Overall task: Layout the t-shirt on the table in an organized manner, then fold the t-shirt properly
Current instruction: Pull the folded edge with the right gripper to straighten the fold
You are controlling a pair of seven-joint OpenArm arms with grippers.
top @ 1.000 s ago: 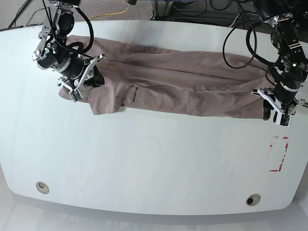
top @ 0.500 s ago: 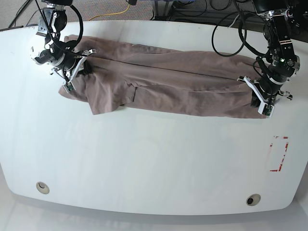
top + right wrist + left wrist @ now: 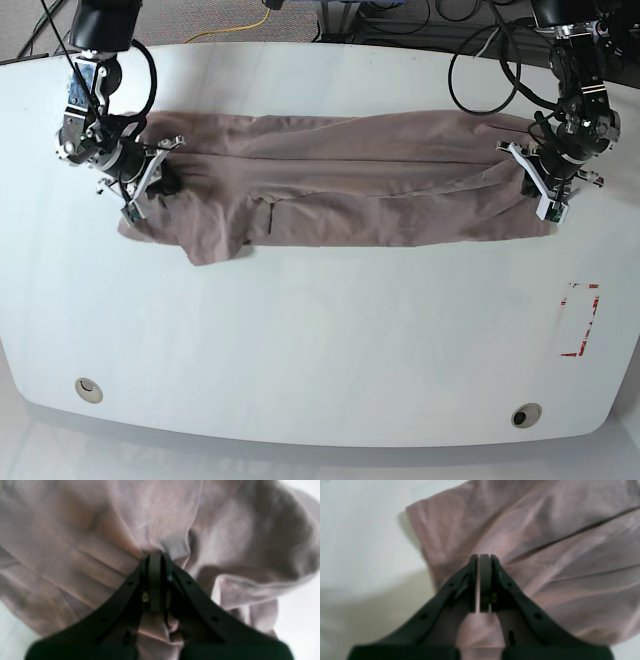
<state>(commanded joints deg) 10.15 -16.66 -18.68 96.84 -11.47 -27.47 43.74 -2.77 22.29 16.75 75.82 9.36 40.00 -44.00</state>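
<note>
The mauve-brown t-shirt lies stretched as a long band across the far half of the white table, with one sleeve flap hanging toward me at its left. At the band's right end my left gripper is shut on the t-shirt. In the left wrist view the left gripper has its fingers pressed together over the t-shirt near a corner. My right gripper is shut on the left end. There the right gripper has the t-shirt bunched at its tips.
Red tape marks sit at the table's right side. Two grommet holes lie near the front edge. Black cables loop over the back right of the table behind the left arm.
My right gripper has moved slightly outward, dragging the shirt's left end with it. The shirt now lies straighter and flatter, and its right end has shifted back.
</note>
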